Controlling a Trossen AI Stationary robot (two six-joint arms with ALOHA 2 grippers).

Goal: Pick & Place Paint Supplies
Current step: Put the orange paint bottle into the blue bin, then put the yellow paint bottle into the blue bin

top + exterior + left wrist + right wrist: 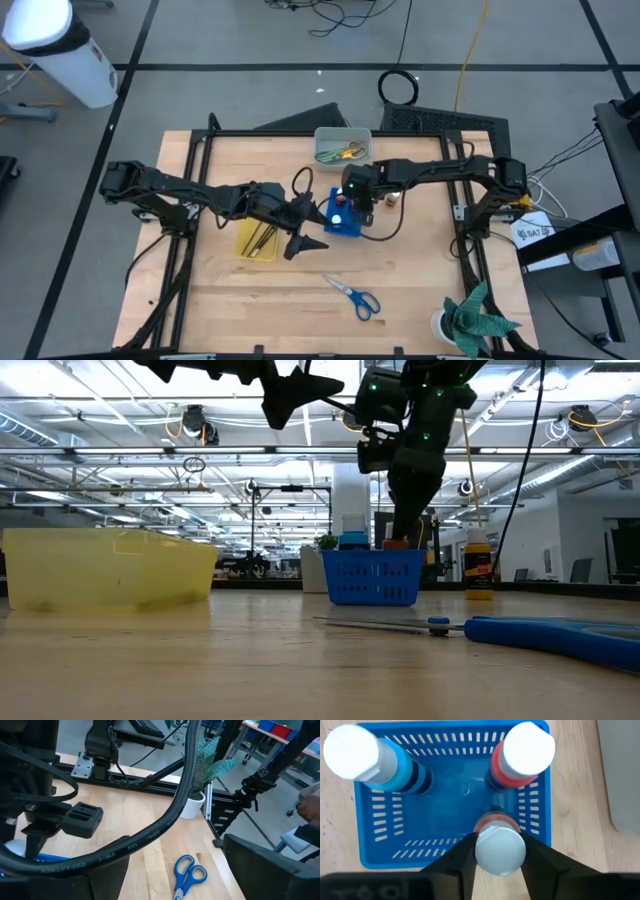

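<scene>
Black cable (pixel 150 840) printed "COPARTNER"; blue scissors (pixel 187 875) beyond.

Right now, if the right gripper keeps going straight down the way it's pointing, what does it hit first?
The right gripper points down into the blue basket with a white-capped bottle between its fingers. Straight on, that bottle would probably meet the basket floor first; the remaining gap is unclear.
</scene>
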